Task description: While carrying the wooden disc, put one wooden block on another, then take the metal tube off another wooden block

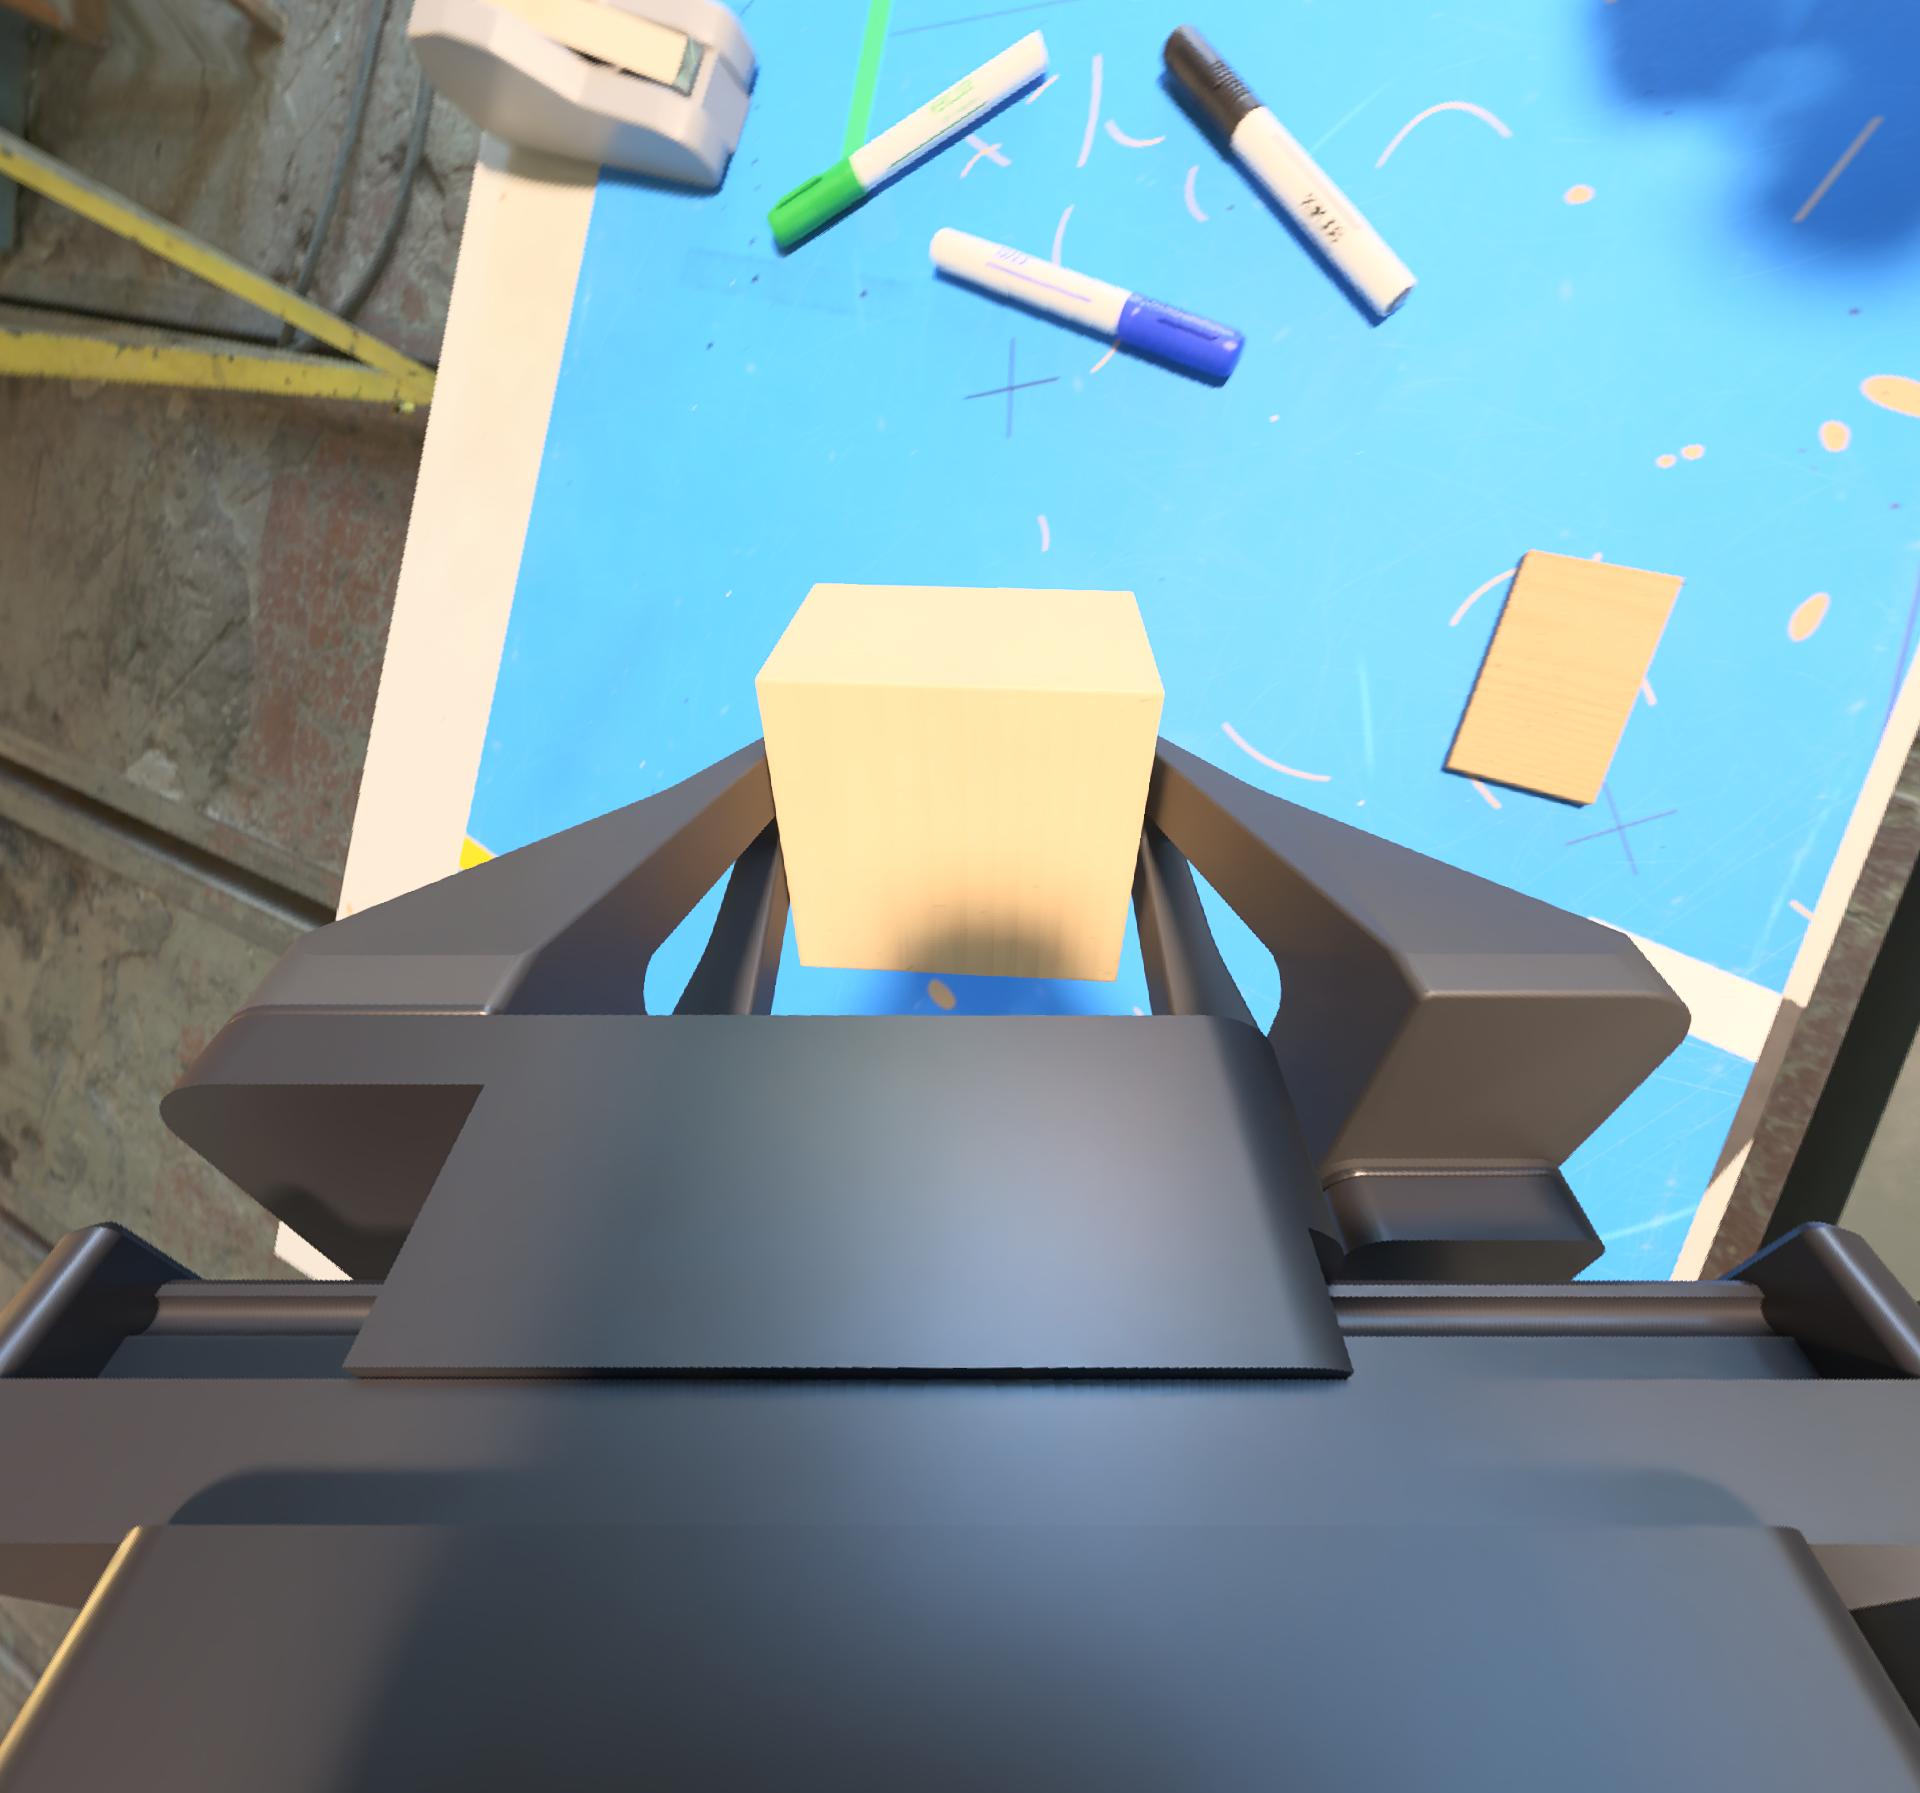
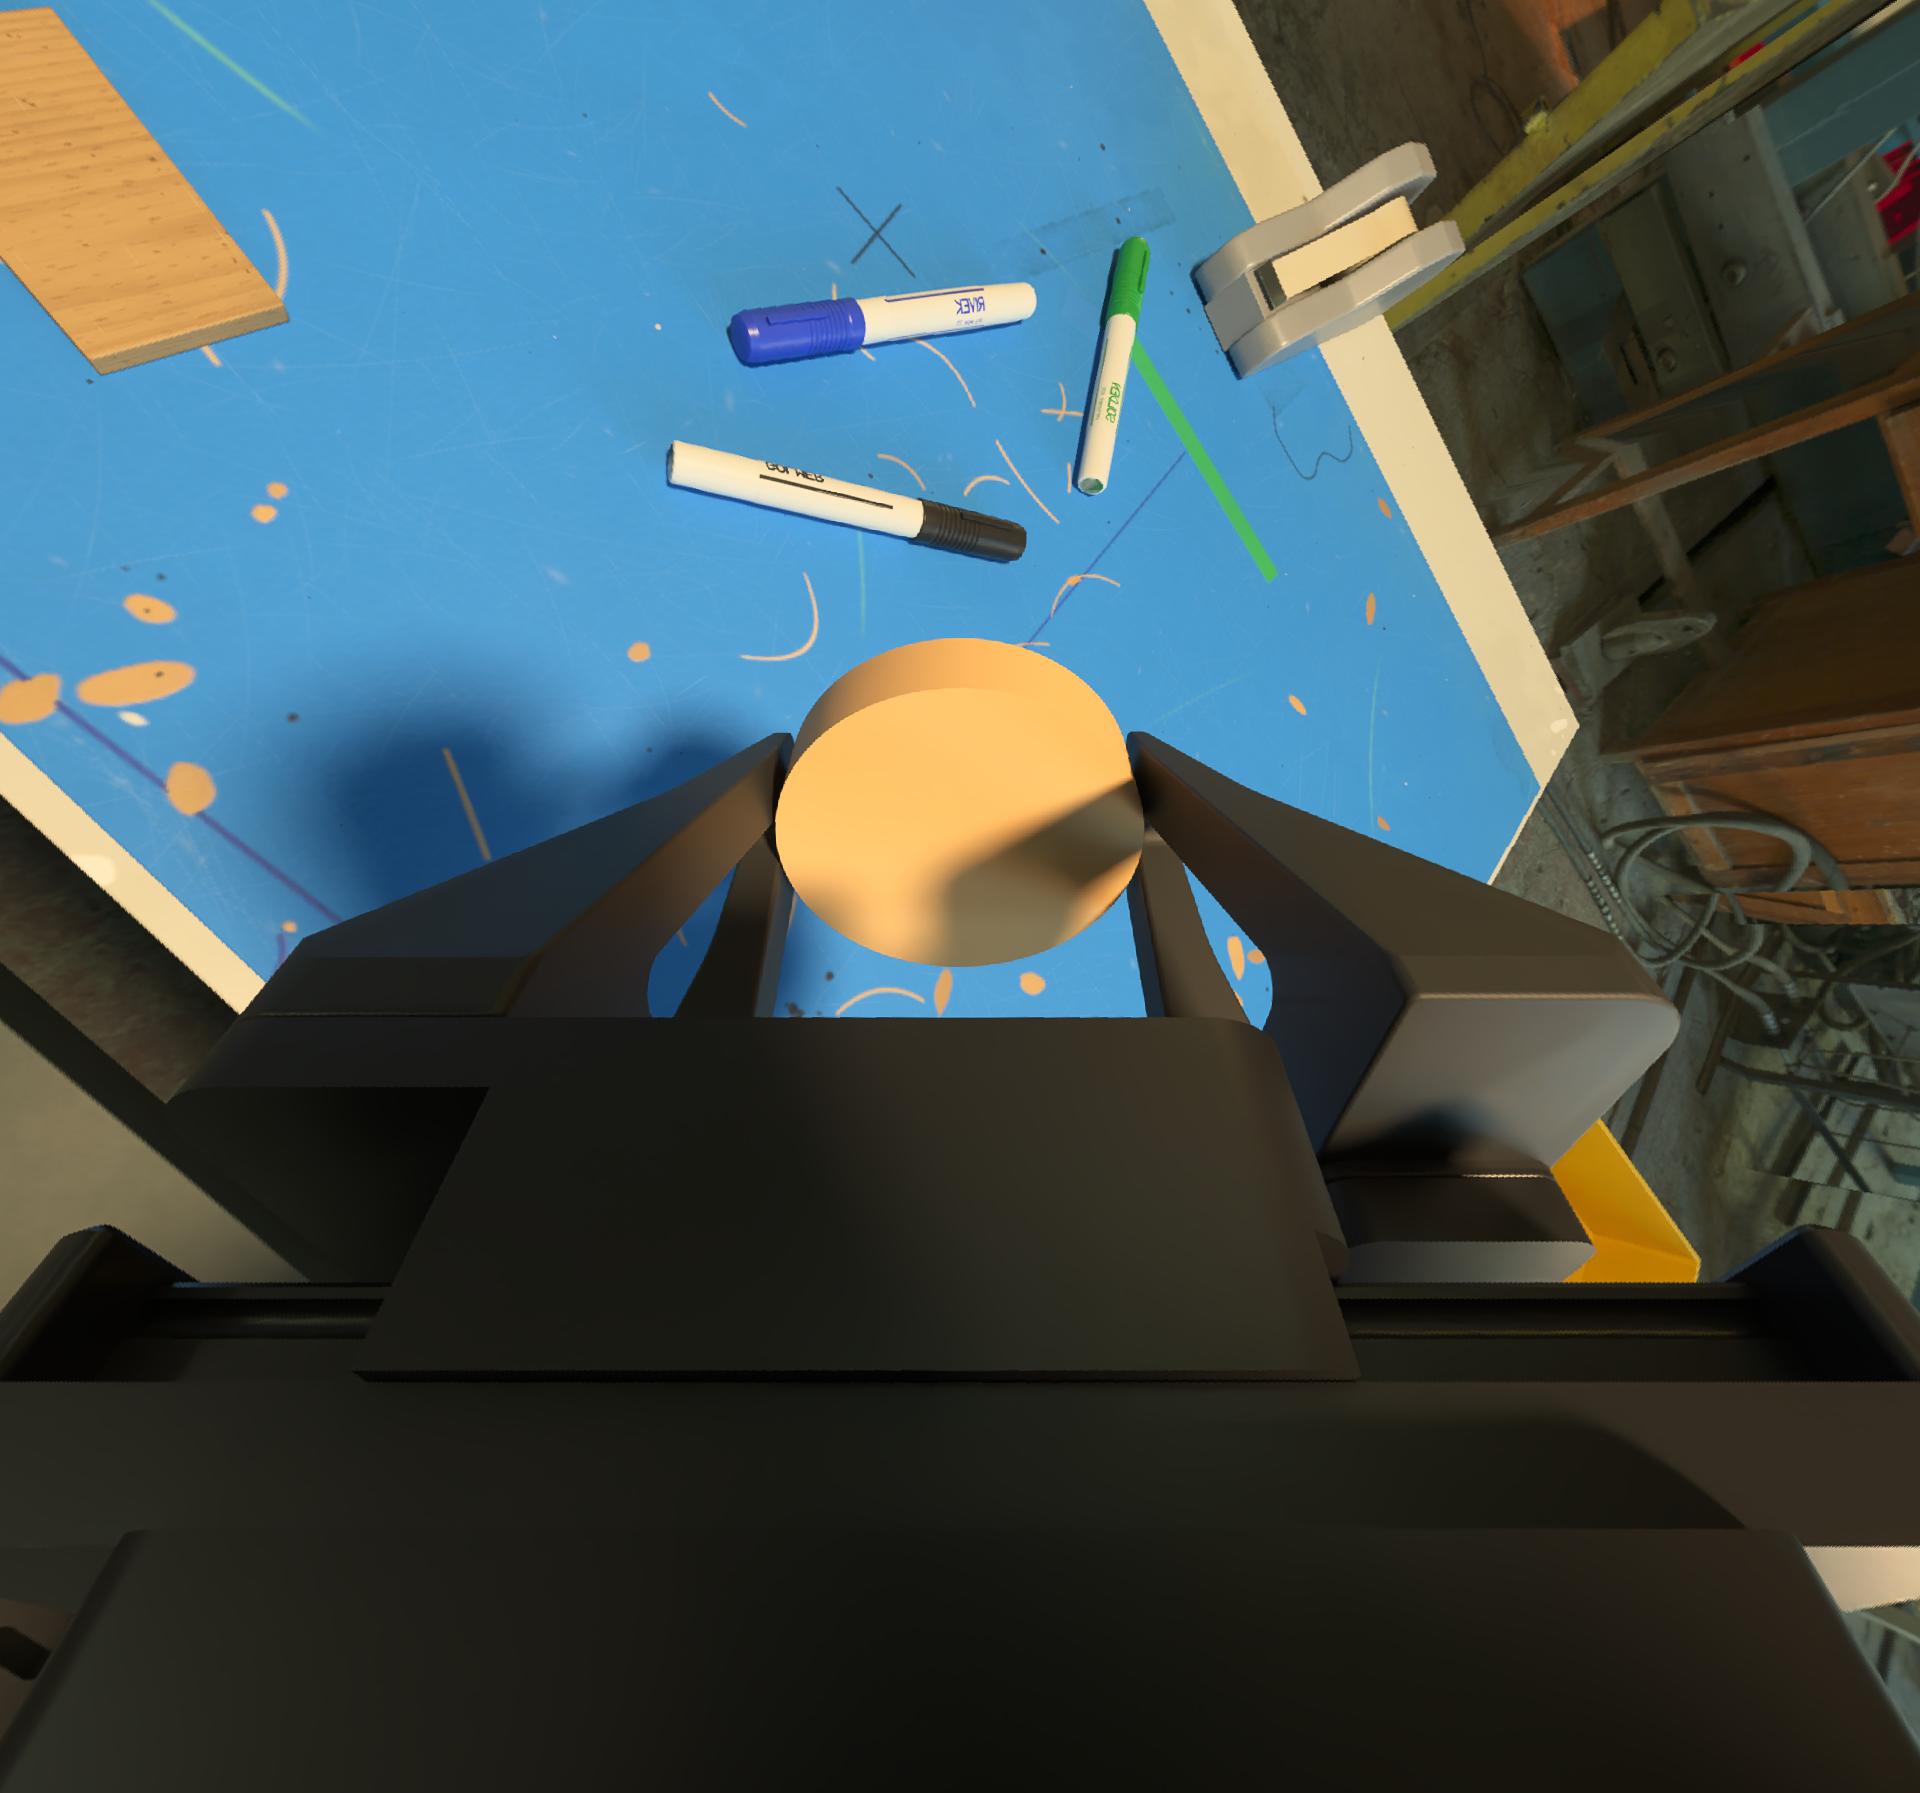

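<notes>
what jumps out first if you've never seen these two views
Each gripper is shut on something held above the blue table: the left gripper clamps a pale wooden block, the right gripper a round wooden disc. Beyond them lie three markers and a flat wooden board.

1. You look down on a blue tabletop with a white border, scuffed with pale scratches, orange flecks and pen marks.
2. A grey tape dispenser sits at the table's edge.
3. Beyond the edge, you see a worn, stained concrete floor.
4. Yellow-painted metal framing crosses the floor.
5. Rusty brown shelving and benches stand beside coiled cables.
6. Strong light casts dark shadows across the blue surface.
</notes>
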`<action>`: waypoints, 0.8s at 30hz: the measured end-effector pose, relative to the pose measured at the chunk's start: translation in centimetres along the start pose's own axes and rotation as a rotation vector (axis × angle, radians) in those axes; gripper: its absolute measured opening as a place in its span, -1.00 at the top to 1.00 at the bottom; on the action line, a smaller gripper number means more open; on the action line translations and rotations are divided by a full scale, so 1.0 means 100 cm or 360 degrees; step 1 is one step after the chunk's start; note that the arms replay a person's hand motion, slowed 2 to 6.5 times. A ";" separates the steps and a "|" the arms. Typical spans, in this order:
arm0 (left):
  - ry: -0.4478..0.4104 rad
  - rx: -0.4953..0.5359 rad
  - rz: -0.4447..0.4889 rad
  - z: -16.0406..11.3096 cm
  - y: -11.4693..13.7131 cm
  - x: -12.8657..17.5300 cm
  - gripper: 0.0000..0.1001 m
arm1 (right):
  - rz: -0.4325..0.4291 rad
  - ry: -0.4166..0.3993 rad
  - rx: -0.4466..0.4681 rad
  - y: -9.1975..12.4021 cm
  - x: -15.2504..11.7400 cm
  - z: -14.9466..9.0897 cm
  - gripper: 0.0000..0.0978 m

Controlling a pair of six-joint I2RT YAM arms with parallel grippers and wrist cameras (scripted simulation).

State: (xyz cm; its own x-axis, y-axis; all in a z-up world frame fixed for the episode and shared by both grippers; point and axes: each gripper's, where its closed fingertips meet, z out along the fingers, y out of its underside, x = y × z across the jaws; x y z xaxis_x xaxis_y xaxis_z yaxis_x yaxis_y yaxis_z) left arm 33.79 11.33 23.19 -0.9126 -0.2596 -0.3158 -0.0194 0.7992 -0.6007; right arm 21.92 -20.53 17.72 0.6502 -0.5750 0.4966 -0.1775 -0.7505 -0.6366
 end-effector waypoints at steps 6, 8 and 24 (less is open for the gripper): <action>0.0091 0.0059 0.0114 0.016 -0.015 0.035 -0.06 | 0.0008 -0.0011 0.0008 0.001 -0.005 -0.003 -0.06; 0.0116 0.0071 0.0144 0.021 -0.018 0.044 -0.06 | 0.0010 -0.0015 0.0008 0.002 -0.007 -0.003 -0.06; 0.0354 -0.0004 0.0174 0.069 -0.010 0.104 -0.06 | 0.0038 -0.0041 0.0005 0.014 -0.016 -0.006 -0.06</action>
State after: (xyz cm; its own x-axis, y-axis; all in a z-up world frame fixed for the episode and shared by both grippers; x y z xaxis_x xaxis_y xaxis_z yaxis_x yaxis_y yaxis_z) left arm 27.10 4.08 15.45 -0.9767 -0.0460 -0.2094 0.0836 0.8176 -0.5697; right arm 20.22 -20.84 16.40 0.6644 -0.5843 0.4659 -0.1910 -0.7355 -0.6500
